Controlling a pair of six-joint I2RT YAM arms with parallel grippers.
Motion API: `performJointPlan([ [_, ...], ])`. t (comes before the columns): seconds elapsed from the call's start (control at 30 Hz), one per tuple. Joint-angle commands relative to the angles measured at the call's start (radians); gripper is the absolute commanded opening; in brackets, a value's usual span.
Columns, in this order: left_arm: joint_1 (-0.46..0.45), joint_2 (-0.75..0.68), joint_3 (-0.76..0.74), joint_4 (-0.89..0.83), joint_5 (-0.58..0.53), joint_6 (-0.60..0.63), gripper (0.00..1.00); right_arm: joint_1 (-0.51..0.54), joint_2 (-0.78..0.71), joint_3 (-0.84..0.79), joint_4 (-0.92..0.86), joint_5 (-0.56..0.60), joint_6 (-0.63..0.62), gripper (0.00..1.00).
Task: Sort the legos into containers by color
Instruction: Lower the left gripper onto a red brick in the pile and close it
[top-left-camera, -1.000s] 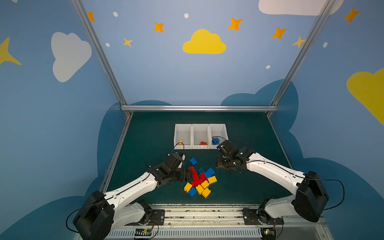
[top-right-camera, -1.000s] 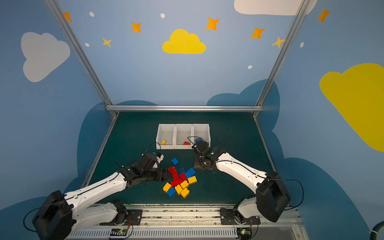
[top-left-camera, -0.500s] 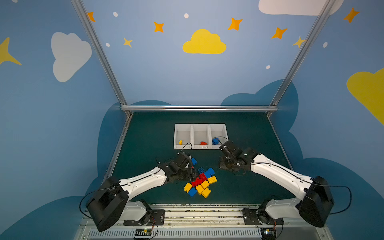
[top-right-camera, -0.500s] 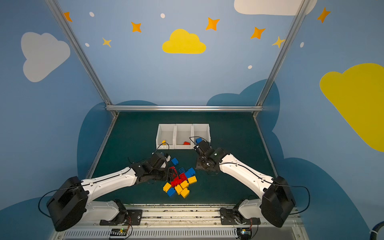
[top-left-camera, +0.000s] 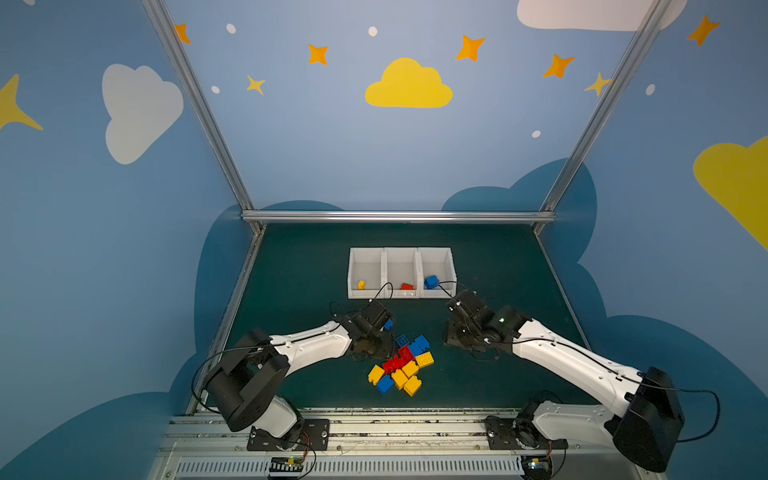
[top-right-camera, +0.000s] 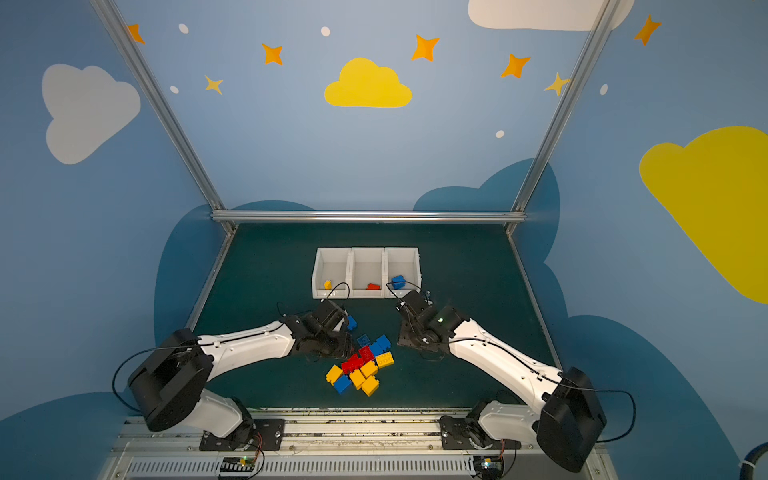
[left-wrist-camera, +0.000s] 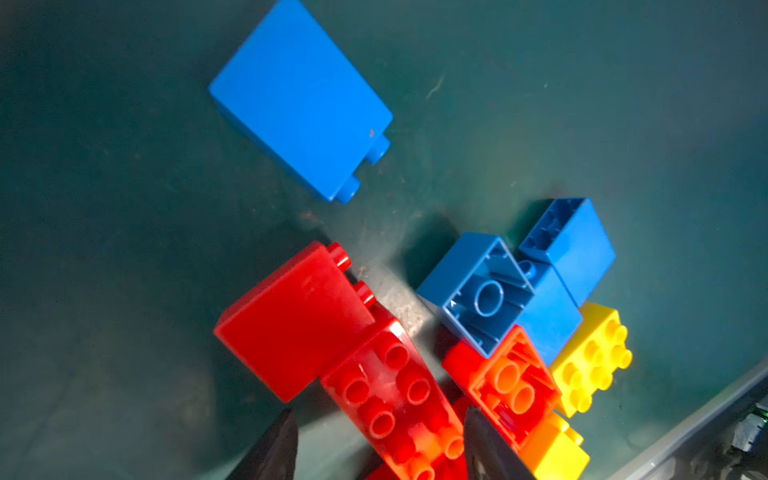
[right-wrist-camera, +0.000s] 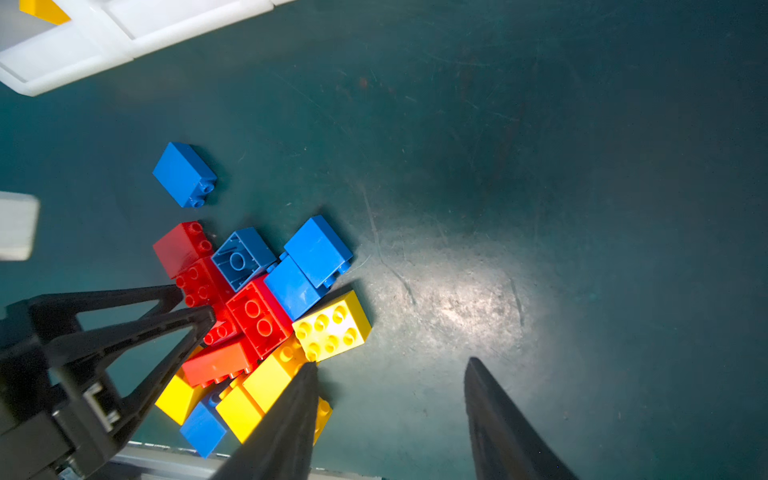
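A pile of red, blue and yellow legos (top-left-camera: 401, 365) lies on the green mat, in both top views. My left gripper (left-wrist-camera: 379, 411) is down at the pile's left edge. Its jaws straddle a studded red lego (left-wrist-camera: 390, 390), with a gap still showing on one side, so it is open. One blue lego (left-wrist-camera: 303, 99) lies apart, just beyond it. My right gripper (right-wrist-camera: 391, 363) hovers open over bare mat to the right of the pile, holding nothing. The white containers (top-left-camera: 402, 296) hold one yellow lego (top-left-camera: 361, 284), one red (top-left-camera: 407, 286) and one blue (top-left-camera: 431, 282), each in its own compartment.
The containers stand in a row behind the pile, mid-table. A metal rail (top-left-camera: 374, 419) runs along the front edge, close to the nearest legos. Blue walls with aluminium posts (top-left-camera: 399, 216) enclose the mat on three sides.
My left gripper has moved right into the pile's edge and its jaws have narrowed around the red lego. The right gripper has drifted slightly right and nearer the front.
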Motion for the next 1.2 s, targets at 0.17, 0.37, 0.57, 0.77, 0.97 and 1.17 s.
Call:
performJointPlan([
  [0.17, -0.005, 0.090, 0.075, -0.030, -0.005, 0.002, 0.58, 0.002, -0.023, -0.052, 0.002, 0.009, 0.009, 0.57],
  [0.37, -0.015, 0.143, 0.112, -0.071, -0.044, 0.023, 0.54, 0.000, -0.027, -0.063, -0.010, 0.014, 0.006, 0.58],
  [0.57, -0.044, 0.175, 0.147, -0.143, -0.094, 0.070, 0.48, -0.003, -0.046, -0.080, -0.011, 0.015, 0.016, 0.58],
  [0.77, -0.061, 0.169, 0.150, -0.200, -0.132, 0.130, 0.42, -0.005, -0.058, -0.087, -0.020, 0.016, 0.024, 0.58],
  [0.97, -0.061, 0.159, 0.157, -0.251, -0.173, 0.196, 0.42, -0.008, -0.059, -0.081, -0.028, 0.015, 0.026, 0.58],
  [1.17, -0.075, 0.179, 0.141, -0.223, -0.143, 0.168, 0.50, -0.009, -0.048, -0.075, -0.029, 0.011, 0.027, 0.58],
])
